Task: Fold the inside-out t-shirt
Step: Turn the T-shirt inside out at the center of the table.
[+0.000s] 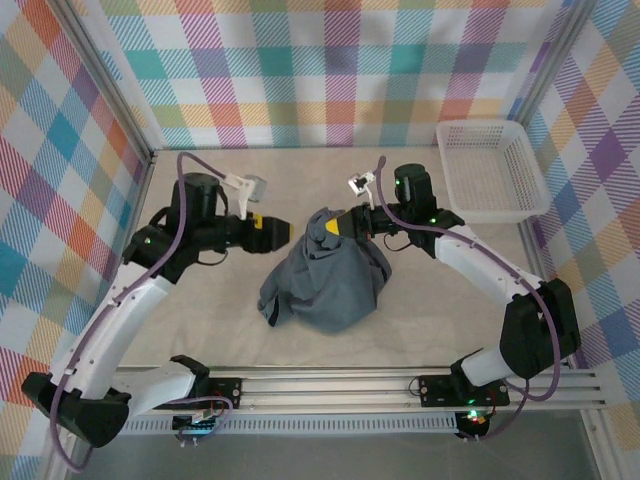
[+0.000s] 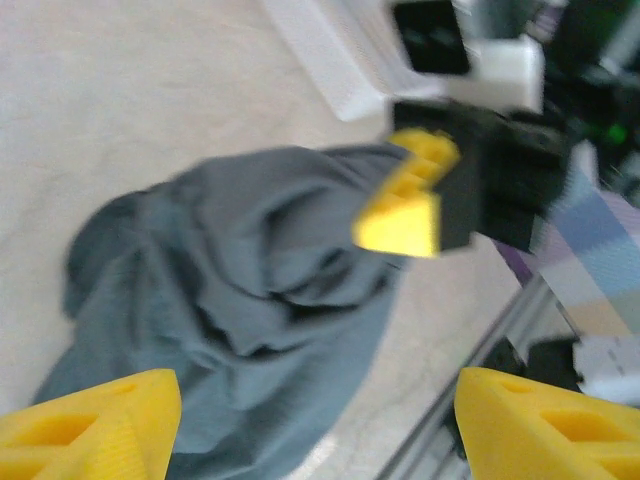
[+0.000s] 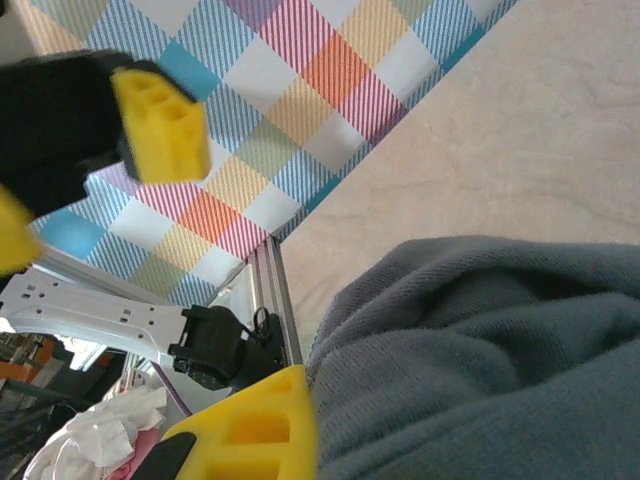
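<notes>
While the inside-out t-shirt [image 1: 325,280] lies in a crumpled heap at the centre of the top view, no fold is yet made. Its upper edge rises to a peak, clenched in the right claw [image 1: 336,226]. The left claw [image 1: 278,232] hangs released, jaws wide, just left of the cloth and apart from it. The worktop [image 1: 193,160] also carries a white mesh basket [image 1: 490,170], upper right, well apart. Judgement: the step in hand is spreading the garment. The next move calls for the left claw to take a second edge so both can draw it flat.
</notes>
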Robot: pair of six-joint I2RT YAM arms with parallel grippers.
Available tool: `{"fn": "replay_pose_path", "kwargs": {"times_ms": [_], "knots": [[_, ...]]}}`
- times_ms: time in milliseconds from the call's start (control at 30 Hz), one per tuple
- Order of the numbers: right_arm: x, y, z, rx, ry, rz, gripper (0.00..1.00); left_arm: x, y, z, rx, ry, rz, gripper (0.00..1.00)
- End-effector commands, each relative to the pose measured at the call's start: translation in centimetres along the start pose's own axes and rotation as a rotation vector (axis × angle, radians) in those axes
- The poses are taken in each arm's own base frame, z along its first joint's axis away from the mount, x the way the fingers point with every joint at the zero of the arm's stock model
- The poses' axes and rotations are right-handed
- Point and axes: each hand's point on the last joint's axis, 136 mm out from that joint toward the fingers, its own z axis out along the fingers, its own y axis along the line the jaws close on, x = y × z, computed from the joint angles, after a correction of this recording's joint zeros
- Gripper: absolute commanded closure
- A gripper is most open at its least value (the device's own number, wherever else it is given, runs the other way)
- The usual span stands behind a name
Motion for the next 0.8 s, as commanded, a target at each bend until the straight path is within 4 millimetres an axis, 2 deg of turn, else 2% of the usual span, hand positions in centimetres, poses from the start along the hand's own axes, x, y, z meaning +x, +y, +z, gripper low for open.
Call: {"fn": "replay_pose_path", "kwargs": {"times_ms": [0,100,233,367,533,600,700,733,767], "knots": [[-0.8,1.5,0.0,-0.055,0.003,-0.025,0.97,1.4,1.0,3.8,0.019,0.067,0.044,0.27],[-0.8,2.3,-0.1,-0.094,0.014,-0.022,0.97,1.1,0.8,6.4,0.073,0.083,0.029,0.29],[-0.5,2.4,-0.2,-0.093,0.024,-0.009,0.97,-0.4,0.1,8.2,0.123,0.054,0.022,0.42],[-0.1,2.0,-0.1,-0.087,0.034,0.018,0.97,-1.1,-0.1,8.7,0.146,0.026,0.011,0.65],[-0.2,1.5,0.0,-0.063,0.032,0.046,0.96,-0.1,0.4,9.0,0.135,0.059,-0.010,0.92],[-0.3,0.6,0.0,-0.019,0.024,0.077,0.92,-0.1,0.4,8.8,0.127,0.056,-0.013,1.00],[-0.5,-2.0,-0.6,0.058,-0.002,0.171,0.89,-1.2,-0.3,7.6,0.132,0.011,-0.022,1.00],[-0.4,-3.1,-0.9,0.088,-0.011,0.204,0.86,-1.7,-0.6,7.2,0.132,-0.004,-0.031,1.00],[-0.1,-4.6,-1.4,0.129,-0.019,0.240,0.76,-2.4,-1.1,6.7,0.149,-0.023,-0.044,1.00]]}}
